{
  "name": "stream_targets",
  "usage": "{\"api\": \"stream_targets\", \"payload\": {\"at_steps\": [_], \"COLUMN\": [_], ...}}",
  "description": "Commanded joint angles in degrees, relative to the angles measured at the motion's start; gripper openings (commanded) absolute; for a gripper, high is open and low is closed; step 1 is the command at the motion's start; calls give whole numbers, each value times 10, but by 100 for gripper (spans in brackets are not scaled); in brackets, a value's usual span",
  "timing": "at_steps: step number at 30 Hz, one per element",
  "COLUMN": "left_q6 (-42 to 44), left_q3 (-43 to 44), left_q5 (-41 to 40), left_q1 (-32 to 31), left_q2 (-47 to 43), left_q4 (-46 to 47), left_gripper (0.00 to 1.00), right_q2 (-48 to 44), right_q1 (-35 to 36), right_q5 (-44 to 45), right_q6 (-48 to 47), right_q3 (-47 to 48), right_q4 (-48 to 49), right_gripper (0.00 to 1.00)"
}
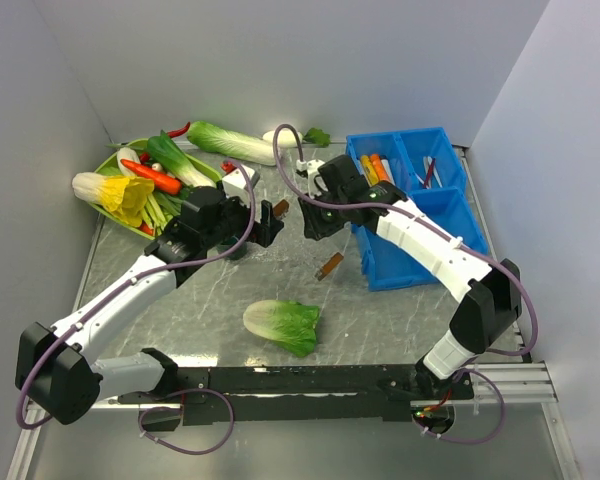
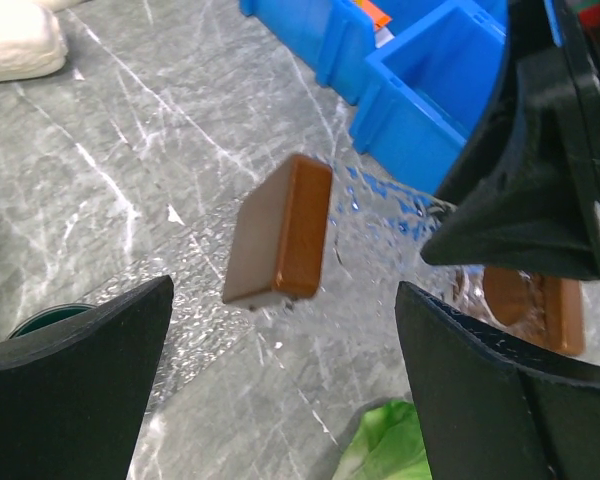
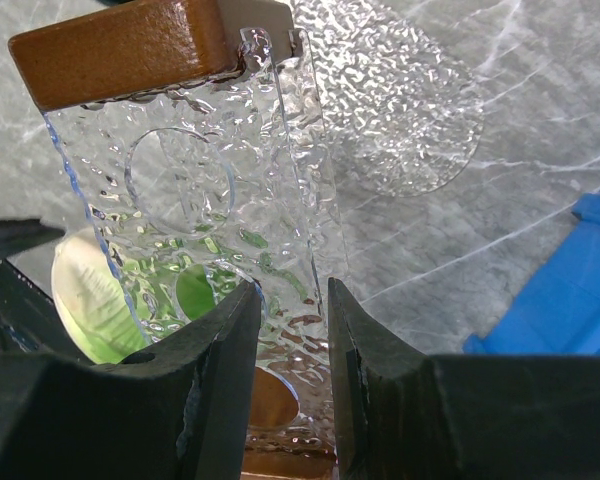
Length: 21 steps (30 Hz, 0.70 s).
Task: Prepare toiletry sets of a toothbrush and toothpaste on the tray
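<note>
From above, the yellow and orange toothpaste [image 1: 373, 168] and the toothbrush [image 1: 428, 172] sticks lie in the back compartments of the blue bin [image 1: 452, 200], and the clear tray [image 1: 328, 266] tilts over the desk [image 1: 180, 310] between both arms. The left wrist view shows the left fingers [image 2: 70, 390] spread wide either side of the tray's brown handle [image 2: 280, 230], not touching it. The right wrist view shows the right fingers [image 3: 220, 360] clenched on the tray's clear edge.

Grey marbled table [image 1: 380, 320]. Directly on it:
- blue compartment tray [image 1: 400, 272], upper right
- green dish [image 1: 110, 162] of vegetables, upper left
- long lettuce [image 1: 230, 142], top centre
- cabbage, lower centre
Held above the table: clear brown-capped case [image 1: 328, 266], centre
</note>
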Motion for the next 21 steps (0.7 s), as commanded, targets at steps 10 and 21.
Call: {"api": "stream_targets", "payload": {"at_steps": [10,21], "left_q6": [19,25], "left_q3": [13,19], "left_q5": [-24,-24], "left_q1": [-8,-13], "left_q2": [15,25], "left_q4": [6,-4], "left_gripper": [98,89], "right_q2": [-6,-6], "right_q1": [32,48], "right_q5": [9,19], "right_q6": [-10,-18], "right_q3": [35,51], "right_q4": [-2,-16], "right_gripper": [0,0]}}
